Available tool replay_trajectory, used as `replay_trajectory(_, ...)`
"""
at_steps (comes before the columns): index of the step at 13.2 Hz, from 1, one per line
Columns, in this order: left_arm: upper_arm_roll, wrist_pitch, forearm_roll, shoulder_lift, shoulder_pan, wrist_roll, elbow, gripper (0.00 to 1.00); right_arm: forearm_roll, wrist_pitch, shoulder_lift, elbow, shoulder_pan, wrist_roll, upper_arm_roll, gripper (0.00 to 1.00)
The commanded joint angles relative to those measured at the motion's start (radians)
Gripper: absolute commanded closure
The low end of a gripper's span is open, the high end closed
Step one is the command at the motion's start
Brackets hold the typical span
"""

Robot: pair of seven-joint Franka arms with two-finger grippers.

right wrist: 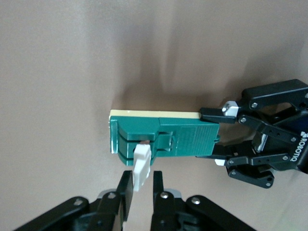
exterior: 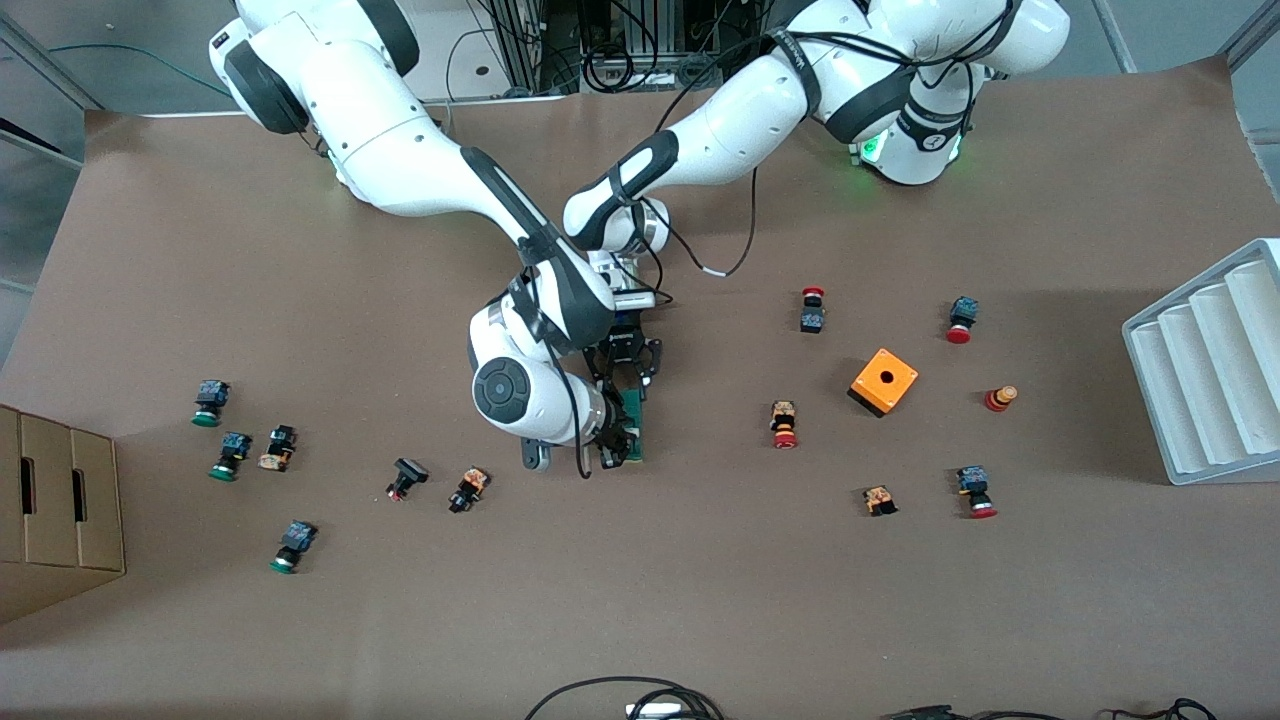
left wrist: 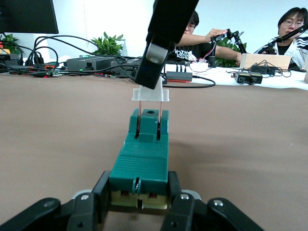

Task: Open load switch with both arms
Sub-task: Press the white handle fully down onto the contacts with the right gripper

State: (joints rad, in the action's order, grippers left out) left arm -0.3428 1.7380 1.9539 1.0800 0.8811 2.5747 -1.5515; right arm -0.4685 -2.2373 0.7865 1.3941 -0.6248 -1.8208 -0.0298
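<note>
item: load switch [exterior: 637,424], dark green bar on the brown table [exterior: 700,600] near its middle, nearer the front camera than both my bases; long axis runs from the bases toward the front camera

white piece [right wrist: 141,166]: at the end nearer the front camera, raised off the body on two thin pins

my left gripper [left wrist: 139,204]: clamped on the load switch at the end nearer the bases, a finger on each long side

my right gripper [right wrist: 139,190]: narrow, fingers around the white piece, not yet gripping it

hidden: in the front view my right arm's wrist covers much of the load switch and its fingertips; in the left wrist view only the right gripper's lower part shows, the rest cut off

also present: orange box [exterior: 884,381] toward the left arm's end; push-buttons scattered both ways
</note>
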Motion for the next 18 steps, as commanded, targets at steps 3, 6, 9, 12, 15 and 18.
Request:
replay_trajectory(3, -0.007, 0.005, 0.006, 0.031, -0.001, -0.011, 0.024, 0.49, 0.016, 0.004, -0.032, 0.039, -0.009, -0.005, -0.002, 0.77)
replay_trajectory(6, -0.007, 0.005, 0.006, 0.031, -0.001, -0.011, 0.022, 0.49, 0.018, 0.007, -0.03, 0.04, -0.009, 0.002, -0.002, 0.8)
replay_trajectory(9, -0.007, 0.005, 0.006, 0.031, -0.001, -0.011, 0.022, 0.49, 0.021, 0.001, -0.047, 0.072, -0.007, 0.009, -0.002, 0.82)
replay_trajectory(12, -0.007, 0.005, 0.006, 0.032, -0.001, -0.011, 0.022, 0.49, 0.021, -0.031, -0.088, 0.144, -0.007, 0.037, -0.001, 0.83)
replay_trajectory(15, -0.007, 0.005, 0.006, 0.034, -0.001, -0.011, 0.022, 0.49, 0.024, -0.053, -0.101, 0.171, -0.006, 0.051, 0.022, 0.83)
replay_trajectory(18, -0.007, 0.005, 0.006, 0.035, -0.001, -0.011, 0.022, 0.49, 0.037, -0.061, -0.108, 0.19, -0.021, 0.051, 0.022, 0.83)
